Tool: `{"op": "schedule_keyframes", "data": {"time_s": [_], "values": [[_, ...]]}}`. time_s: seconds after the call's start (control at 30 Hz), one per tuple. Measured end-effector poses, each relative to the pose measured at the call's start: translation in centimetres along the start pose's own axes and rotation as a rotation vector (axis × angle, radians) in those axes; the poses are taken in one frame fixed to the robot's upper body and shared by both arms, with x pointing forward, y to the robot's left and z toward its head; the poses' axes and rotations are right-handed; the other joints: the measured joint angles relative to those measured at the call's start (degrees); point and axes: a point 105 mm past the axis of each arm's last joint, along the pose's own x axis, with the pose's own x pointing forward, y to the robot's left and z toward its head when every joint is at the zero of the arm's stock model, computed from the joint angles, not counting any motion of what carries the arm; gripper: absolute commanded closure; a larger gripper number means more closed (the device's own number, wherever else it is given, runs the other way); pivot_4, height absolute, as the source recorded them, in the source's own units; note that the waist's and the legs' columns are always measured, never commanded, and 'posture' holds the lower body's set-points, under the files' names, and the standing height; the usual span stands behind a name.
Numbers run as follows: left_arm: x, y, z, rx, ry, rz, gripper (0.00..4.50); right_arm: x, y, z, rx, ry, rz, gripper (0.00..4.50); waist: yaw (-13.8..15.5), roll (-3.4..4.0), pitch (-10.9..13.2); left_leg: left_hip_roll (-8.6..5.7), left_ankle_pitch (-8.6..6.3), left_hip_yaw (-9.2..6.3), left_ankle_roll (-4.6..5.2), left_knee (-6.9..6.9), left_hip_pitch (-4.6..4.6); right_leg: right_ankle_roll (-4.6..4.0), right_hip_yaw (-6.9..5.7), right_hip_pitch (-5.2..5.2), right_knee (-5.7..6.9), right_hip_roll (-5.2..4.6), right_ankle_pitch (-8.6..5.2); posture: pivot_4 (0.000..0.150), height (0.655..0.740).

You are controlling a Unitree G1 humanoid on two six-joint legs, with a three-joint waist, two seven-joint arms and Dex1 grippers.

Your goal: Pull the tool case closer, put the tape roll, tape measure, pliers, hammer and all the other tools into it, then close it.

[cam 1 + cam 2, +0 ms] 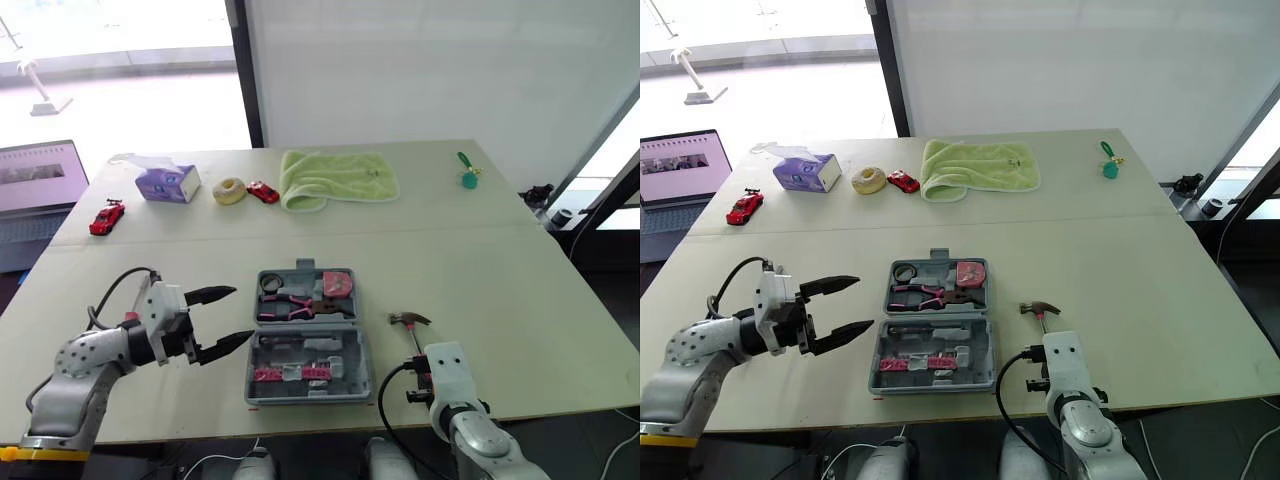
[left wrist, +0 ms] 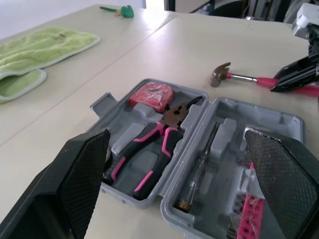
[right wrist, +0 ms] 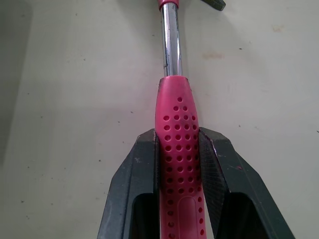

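right fingers (image 3: 142, 174) clamp hammer (image 3: 178, 144); left fingers (image 2: 82, 174) spread.

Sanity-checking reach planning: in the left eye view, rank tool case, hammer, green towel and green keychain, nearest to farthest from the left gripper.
1. tool case: just to the right of the left gripper.
2. hammer: beyond the case, in the right gripper.
3. green towel: far edge, middle.
4. green keychain: far right corner.

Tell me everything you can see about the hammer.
The hammer is a claw hammer: dark metal head, shiny steel shaft, pink dimpled grip that looks rubbery. It lies flat on the table, right of the open tool case and apart from it, head away from the robot. The right hand is shut on its grip.
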Motion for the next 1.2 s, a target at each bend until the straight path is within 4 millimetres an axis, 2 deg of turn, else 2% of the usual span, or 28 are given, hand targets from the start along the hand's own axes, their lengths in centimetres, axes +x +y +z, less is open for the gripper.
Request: {"op": "schedule_keyframes", "data": {"time_s": [0.07,0.1,0.23,0.27,0.37,0.47,0.53,0.6,0.63,0.7,0.77,0.83,0.93,1.07,1.13,1.2], "values": [[0.1,0.0,0.0,0.004,0.001,-0.007,0.00,0.1,0.2,0.1,0.018,0.001,0.002,2.87,0.0,-0.01,0.0,0.01,0.00,-0.04,0.00,-0.02,0.02,0.00,-0.03,0.00,0.02,0.02,0.00,0.150,0.7400],[0.1,-0.1,0.0,0.005,0.004,-0.011,0.00,0.1,0.1,0.1,0.037,0.002,-0.003,2.52,0.0,-0.01,0.0,0.02,0.00,-0.09,0.00,-0.03,0.02,-0.01,-0.06,0.00,0.03,0.04,0.00,0.150,0.7400],[0.1,-0.1,0.0,0.006,0.005,-0.014,0.00,0.1,-0.3,0.2,0.087,0.001,-0.009,0.45,0.1,0.00,0.0,0.03,0.00,-0.16,0.00,-0.05,0.00,-0.04,-0.12,0.01,0.03,0.05,-0.02,0.150,0.7400],[0.1,-0.1,0.0,0.006,0.005,-0.014,0.00,0.0,-0.4,0.2,0.089,0.003,-0.002,0.08,0.1,0.00,0.0,0.03,0.00,-0.16,0.00,-0.04,0.00,-0.04,-0.12,0.01,0.03,0.05,-0.02,0.150,0.7400],[0.1,-0.1,0.0,0.006,0.006,-0.014,0.00,-0.5,-0.7,1.2,0.074,-0.007,0.055,0.03,0.0,0.05,0.0,0.02,0.00,-0.14,0.00,0.03,-0.04,-0.04,-0.09,0.01,0.02,0.05,-0.01,0.150,0.7400],[0.2,-0.5,0.1,0.012,0.004,-0.029,0.00,-1.2,-2.6,4.8,-0.091,-0.097,0.112,0.03,-0.4,0.07,0.0,-0.01,0.00,0.02,-0.01,0.17,0.00,-0.10,0.05,0.09,-0.02,0.01,0.01,0.150,0.7400],[0.2,-0.8,0.0,0.009,0.006,-0.044,0.00,-2.0,-3.7,8.0,-0.231,-0.172,0.164,0.03,-0.3,0.08,0.0,0.00,0.00,-0.04,0.00,0.16,0.05,-0.10,-0.01,0.10,0.01,0.03,0.01,0.150,0.7400],[0.5,-1.3,-0.1,0.002,0.007,-0.071,0.00,-3.2,-3.7,10.9,-0.547,-0.202,0.315,0.03,-0.4,0.55,0.4,-0.06,0.00,0.16,0.00,0.18,0.00,-0.08,0.13,0.08,-0.05,-0.08,0.02,0.150,0.7400],[0.7,-1.8,-0.1,0.001,0.005,-0.098,0.00,-4.3,-4.0,13.1,-0.795,-0.205,0.402,0.03,-0.4,0.71,0.4,-0.05,0.00,0.18,0.00,0.21,0.04,-0.03,0.12,0.10,-0.06,-0.09,0.00,0.150,0.7400],[1.1,-2.3,0.1,0.007,-0.004,-0.124,0.00,-5.4,-4.0,14.8,-1.022,-0.202,0.499,0.03,-0.3,0.40,0.4,0.08,-0.02,0.13,0.05,0.06,0.07,0.32,-0.12,0.14,-0.01,0.01,0.00,0.150,0.7400],[1.4,-2.7,0.2,0.006,-0.014,-0.146,0.00,-5.1,-3.2,14.6,-1.178,-0.185,0.632,0.03,-0.4,0.17,0.3,0.15,-0.04,0.16,0.07,0.07,0.00,0.33,-0.21,0.14,-0.05,0.03,-0.05,0.150,0.7400],[1.6,-3.3,0.2,0.009,-0.013,-0.181,0.00,-3.5,-2.9,13.8,-1.343,-0.154,0.716,0.03,-0.5,0.17,0.3,0.03,-0.04,0.37,0.06,0.14,-0.10,0.37,-0.10,0.11,-0.16,-0.17,-0.03,0.150,0.7400],[1.5,-3.6,0.1,0.015,-0.002,-0.208,0.00,-1.3,-3.4,13.6,-1.608,-0.121,0.742,0.03,-0.7,0.18,0.4,-0.03,-0.03,0.57,0.05,0.16,-0.09,0.52,0.09,0.09,-0.27,-0.24,0.07,0.150,0.7400],[1.5,-3.6,0.4,0.028,-0.002,-0.214,0.00,0.2,-2.6,14.1,-1.921,-0.172,0.756,0.03,-0.5,0.19,0.4,-0.01,0.00,0.57,-0.01,0.16,-0.01,0.51,0.09,0.06,-0.07,-0.22,0.07,0.150,0.7400],[1.6,-3.5,0.6,0.036,-0.005,-0.207,0.00,0.9,-1.9,13.5,-2.102,-0.196,0.795,0.03,-0.6,0.19,0.4,-0.01,0.01,0.56,-0.03,0.17,0.01,0.51,0.10,0.08,-0.06,-0.22,0.07,0.150,0.7400],[1.7,-3.5,0.7,0.039,-0.011,-0.201,0.00,1.6,-1.2,12.0,-2.252,-0.210,0.868,0.03,-0.5,0.18,0.4,-0.02,0.02,0.56,-0.04,0.17,-0.02,0.51,0.09,0.08,-0.07,-0.23,0.07,0.150,0.7400]]}}
